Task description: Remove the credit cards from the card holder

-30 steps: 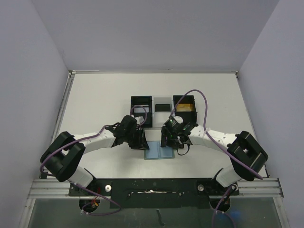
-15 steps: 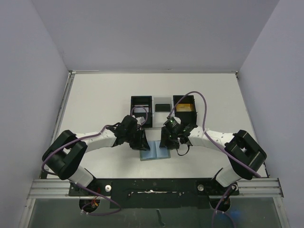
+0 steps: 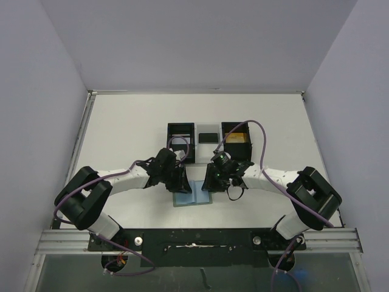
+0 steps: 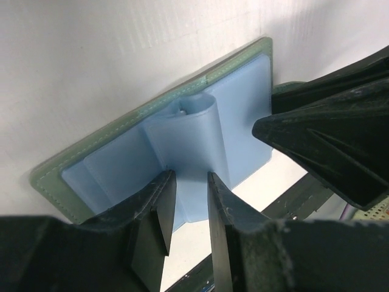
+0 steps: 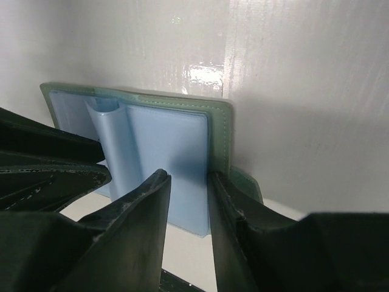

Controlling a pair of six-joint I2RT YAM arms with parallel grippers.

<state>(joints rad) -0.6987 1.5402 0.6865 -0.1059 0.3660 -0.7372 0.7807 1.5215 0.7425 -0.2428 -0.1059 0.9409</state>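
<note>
The card holder (image 3: 193,196) lies open on the table, teal-grey rim outside and pale blue pockets (image 4: 243,115) inside. No card shows in its pockets. My left gripper (image 3: 181,183) stands over its left half, jaws pinched on the raised blue middle fold (image 4: 194,140). My right gripper (image 3: 210,182) is over the right half (image 5: 176,158), jaws narrowly apart. One right fingertip is on the blue pocket, the other on the green rim (image 5: 220,140) by the side tab. Of the credit cards, a gold-orange one (image 3: 237,137), a black one (image 3: 208,137) and a pale one (image 3: 179,141) lie in the boxes behind.
Two black square boxes (image 3: 171,130) (image 3: 248,146) with a white tray (image 3: 208,129) between them stand just behind the grippers. Purple cables (image 3: 258,131) loop over both arms. Grey walls close the table at the back and on both sides.
The card holder and the right gripper have slid a little to the left. The right jaws have come much closer together. The left jaws have barely changed.
</note>
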